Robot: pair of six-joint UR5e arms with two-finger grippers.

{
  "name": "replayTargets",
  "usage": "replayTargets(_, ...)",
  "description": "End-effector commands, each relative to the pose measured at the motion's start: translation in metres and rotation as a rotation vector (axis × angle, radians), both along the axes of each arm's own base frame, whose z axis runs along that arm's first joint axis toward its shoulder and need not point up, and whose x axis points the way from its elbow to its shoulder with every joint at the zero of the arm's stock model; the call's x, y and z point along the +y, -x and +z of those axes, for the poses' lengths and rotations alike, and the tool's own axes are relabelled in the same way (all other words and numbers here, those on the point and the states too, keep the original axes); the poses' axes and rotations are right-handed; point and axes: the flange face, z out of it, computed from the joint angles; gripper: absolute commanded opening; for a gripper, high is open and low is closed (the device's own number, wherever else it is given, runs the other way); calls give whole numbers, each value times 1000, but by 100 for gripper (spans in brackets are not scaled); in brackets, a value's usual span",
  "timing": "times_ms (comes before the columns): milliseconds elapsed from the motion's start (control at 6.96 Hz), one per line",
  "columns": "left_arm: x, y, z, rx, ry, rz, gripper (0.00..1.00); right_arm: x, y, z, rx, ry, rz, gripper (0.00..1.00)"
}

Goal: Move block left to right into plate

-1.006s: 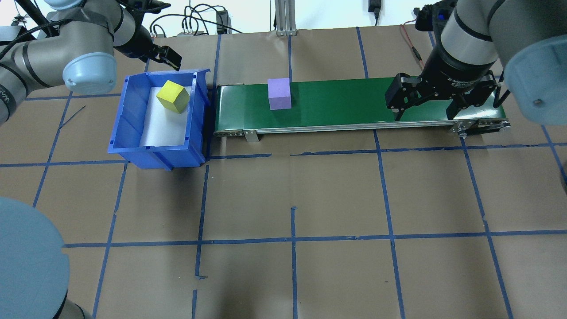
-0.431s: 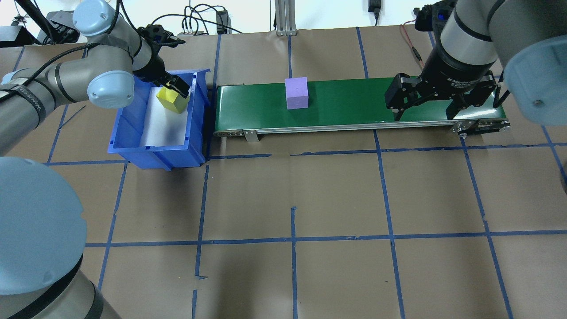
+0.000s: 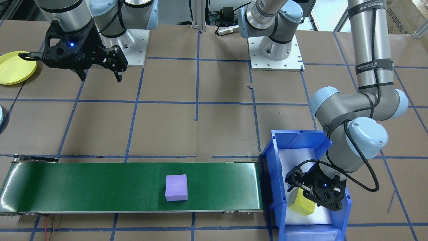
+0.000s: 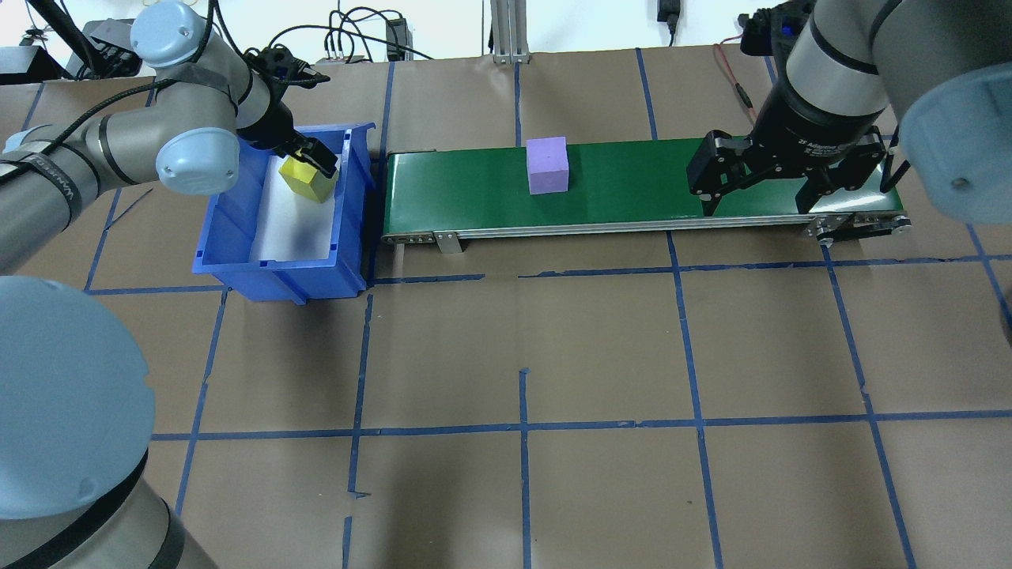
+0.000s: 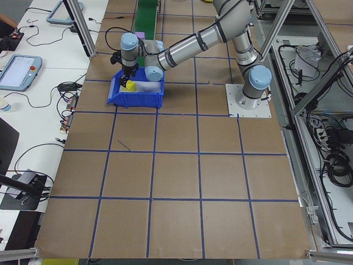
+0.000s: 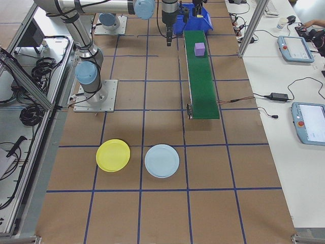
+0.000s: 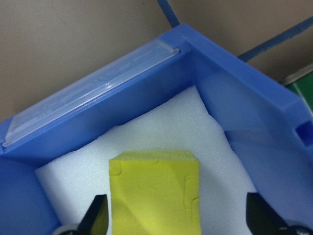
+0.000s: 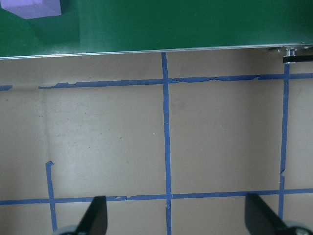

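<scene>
The left gripper (image 7: 178, 223) is down inside the blue bin (image 4: 229, 261), fingers spread wide with the yellow cube (image 7: 155, 193) sitting between them. Gaps show on both sides in the wrist view, so nothing is pinched. The cube rests on the white foam liner (image 7: 161, 132), up in the far corner of the bin, at about twelve o'clock in the overhead view.

Out on the green conveyor belt (image 4: 632, 190) a purple cube (image 4: 547, 164) sits flat, left of the belt's middle from overhead, well apart from both grippers.

The right gripper (image 4: 757, 201) hangs over the bare table beside the belt, its fingers (image 4: 710, 201) spread apart and holding nothing; its wrist camera looks down on brown paper crossed with blue tape (image 8: 166, 147), the belt edge along the top.

The yellow plate (image 6: 113, 155) lies flat on the table at the robot's right end, well away from the belt, just beside a light blue plate (image 6: 162, 161). From the front view the yellow plate shows at nine o'clock of the right gripper, near it but lower on the table.
</scene>
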Motion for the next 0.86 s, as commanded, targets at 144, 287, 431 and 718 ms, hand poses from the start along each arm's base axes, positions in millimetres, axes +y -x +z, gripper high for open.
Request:
replayTargets(144,0,-9,-5,1,-8,4,100,0,0,0,0,0,0,100)
replayTargets(287,2,-9,-13,5,-21,5,100,0,0,0,-1,2,0,100)
replayTargets(431,2,-9,-16,6,-26,7,100,0,0,0,-1,0,0,100)
replayTargets(718,3,-8,-19,14,-30,9,91,0,0,0,-1,0,0,100)
